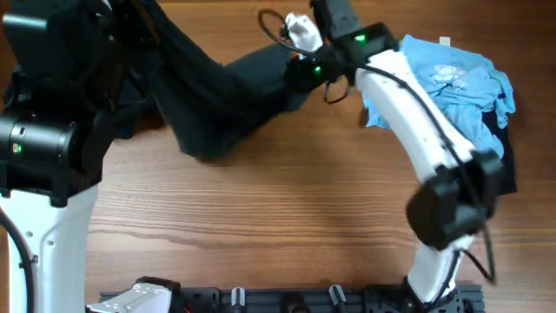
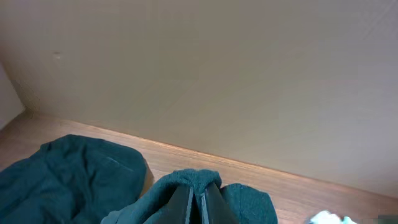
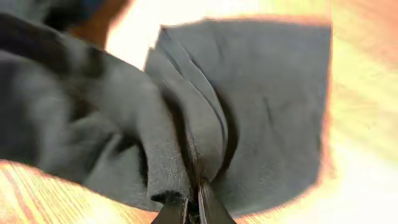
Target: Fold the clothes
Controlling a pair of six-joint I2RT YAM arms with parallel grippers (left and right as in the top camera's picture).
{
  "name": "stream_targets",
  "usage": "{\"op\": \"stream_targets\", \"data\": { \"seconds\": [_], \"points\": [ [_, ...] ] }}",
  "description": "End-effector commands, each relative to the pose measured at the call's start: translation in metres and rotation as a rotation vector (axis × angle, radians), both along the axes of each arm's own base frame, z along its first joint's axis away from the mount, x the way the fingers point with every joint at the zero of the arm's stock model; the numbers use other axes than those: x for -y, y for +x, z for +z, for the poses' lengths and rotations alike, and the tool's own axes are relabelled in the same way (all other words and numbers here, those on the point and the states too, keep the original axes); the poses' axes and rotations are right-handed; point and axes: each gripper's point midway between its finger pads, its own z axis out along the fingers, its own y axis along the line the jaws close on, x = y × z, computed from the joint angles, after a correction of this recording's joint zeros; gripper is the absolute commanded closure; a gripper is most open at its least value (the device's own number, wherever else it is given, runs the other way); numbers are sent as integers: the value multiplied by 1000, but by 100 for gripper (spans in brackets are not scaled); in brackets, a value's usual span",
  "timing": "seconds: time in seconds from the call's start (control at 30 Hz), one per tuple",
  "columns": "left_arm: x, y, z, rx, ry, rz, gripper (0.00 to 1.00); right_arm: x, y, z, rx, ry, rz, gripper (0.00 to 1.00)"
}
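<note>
A dark T-shirt hangs stretched between my two grippers above the back of the table. My left gripper is shut on a bunched fold of it, which looks dark green in the left wrist view. In the overhead view that gripper's fingers are out of the frame. My right gripper is shut on the shirt's other end, the grey-looking cloth pinched between its fingertips. A light blue T-shirt lies crumpled at the back right, on top of another dark garment.
A second heap of dark green cloth lies left of the held fold, near the wall. A black rail runs along the table's front edge. The white right arm crosses in front of the blue shirt.
</note>
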Motion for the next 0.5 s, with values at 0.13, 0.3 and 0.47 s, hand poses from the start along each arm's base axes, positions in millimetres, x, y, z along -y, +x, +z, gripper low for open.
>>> {"op": "stream_targets", "data": {
  "seconds": [0.13,0.3,0.47],
  "points": [
    [-3,-4,8,20,11,6,96,53,-14,96,211,-54,-105,96],
    [-3,-5,5,9,13,6,96,95,-11,97,164,-81,-265,96],
    [-3,-5,3,2,14,5,96,93,-20,92,107,-44,-240,96]
  ]
}}
